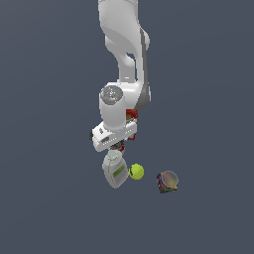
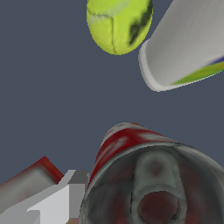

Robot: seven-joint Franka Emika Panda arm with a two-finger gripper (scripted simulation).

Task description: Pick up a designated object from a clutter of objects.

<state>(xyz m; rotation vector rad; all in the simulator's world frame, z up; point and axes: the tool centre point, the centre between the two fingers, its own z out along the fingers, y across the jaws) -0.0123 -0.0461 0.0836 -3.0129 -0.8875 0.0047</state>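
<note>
Exterior view: white Panda arm [image 1: 124, 54] comes down from top centre, wrist housing tilted at mid-frame over the clutter. The gripper [image 1: 117, 147] sits below the housing, mostly hidden by it; fingers not resolvable here, so whether they are apart or together cannot be told. Red box [image 1: 131, 116] shows only as slivers of red behind the wrist, centre of frame. Just beneath the gripper lies the white bottle [image 1: 114, 170] with green label, lower centre. Yellow-green ball [image 1: 136, 171] sits just beside the bottle, on the exterior view's right. Colourful shiny-topped item [image 1: 168, 181] lies apart from the ball, further toward the exterior view's right. The can is only partly visible in this view. Wrist view: red-and-white can [image 2: 148, 179] fills the lower right of the frame, close to the lens, lying so its dark grey end faces the camera, red-and-white wall receding behind. One grey finger [image 2: 65, 199] shows beside the can; contact unclear. Ball, bottle end and a red box corner [image 2: 33, 179] surround it on dark floor [image 2: 52, 100].
</note>
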